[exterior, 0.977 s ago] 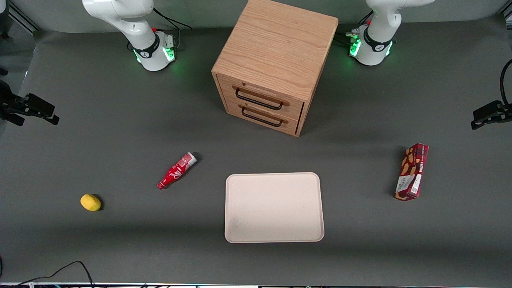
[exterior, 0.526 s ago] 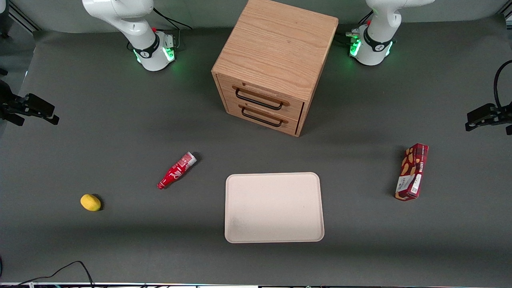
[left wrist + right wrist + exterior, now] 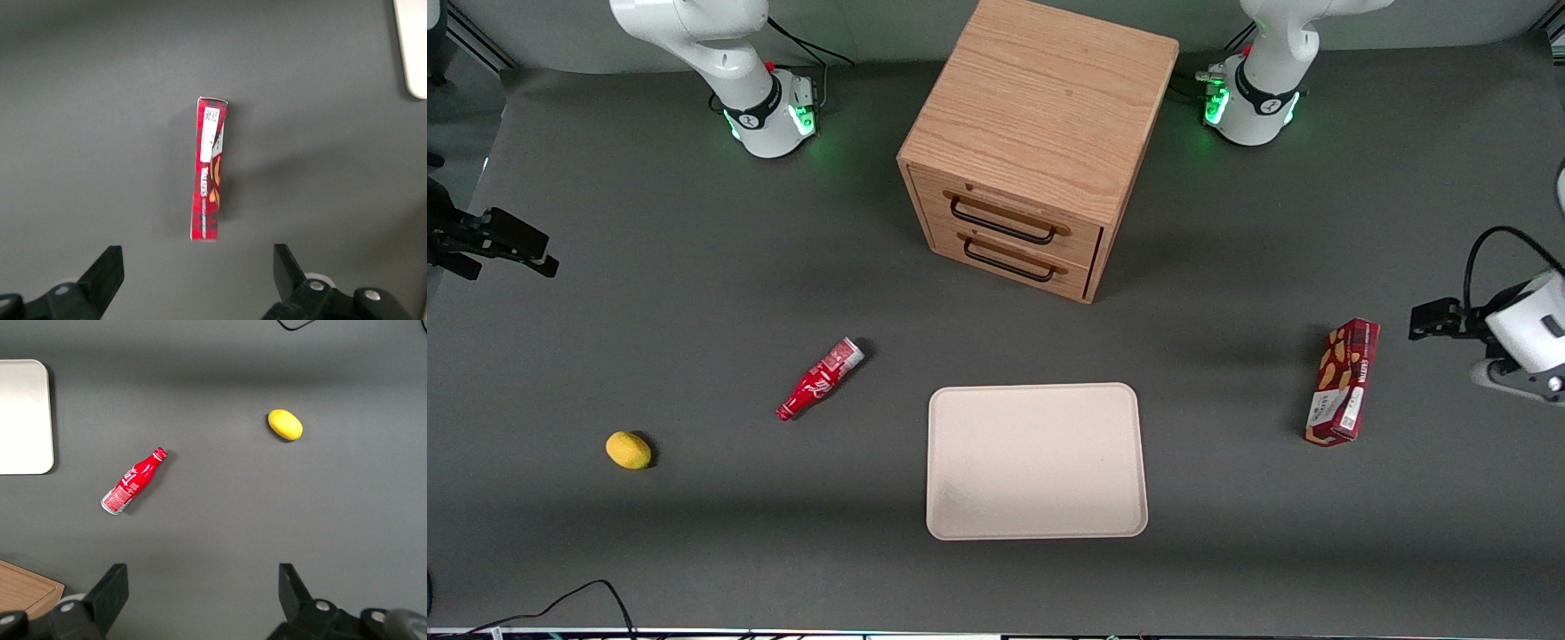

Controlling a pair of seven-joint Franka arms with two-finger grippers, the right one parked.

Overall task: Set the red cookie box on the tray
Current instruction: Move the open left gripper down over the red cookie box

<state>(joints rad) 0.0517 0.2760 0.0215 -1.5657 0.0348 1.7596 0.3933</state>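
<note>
Tray (image 3: pixel 1037 460) bare; cookie box (image 3: pixel 1343 382) lies on the surface (image 3: pixel 694 267) well apart, pincer (image 3: pixel 197 267) wide open, empty, above it

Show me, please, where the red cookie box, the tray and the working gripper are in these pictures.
red cookie box (image 3: pixel 1343 382): front view, middle of its upper face.
tray (image 3: pixel 1036 391): front view, its rim nearest the cabinet.
gripper (image 3: pixel 199 270): left wrist view, midway between its open fingertips, above the table near the box's end.
</note>
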